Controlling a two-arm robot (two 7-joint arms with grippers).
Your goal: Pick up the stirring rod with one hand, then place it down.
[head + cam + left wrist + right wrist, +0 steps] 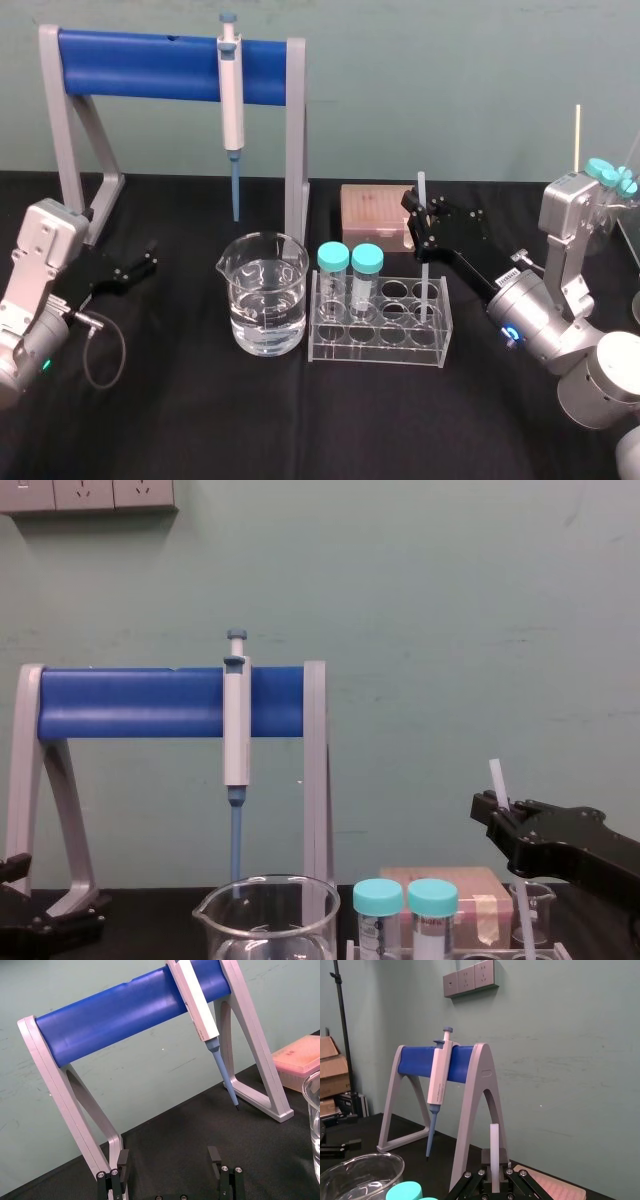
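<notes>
Stirring rod (pixel 422 192): upright, rack's (pixel 380 345) right end.
Right gripper (pixel 420 224): we see fingers clamped on it.
Left gripper (pixel 142 264): fingers apart, tabletop's (pixel 180 420) left edge.

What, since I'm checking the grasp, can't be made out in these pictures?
Head view: the lower end of the stirring rod is lost behind the clear rack; contact with its floor is untellable.
Chest view: the bottom edge cuts off the rod's tip.
Right wrist view: fingers of the right gripper hide the rod below the grasp.
Left gripper sits open, far left.
</notes>
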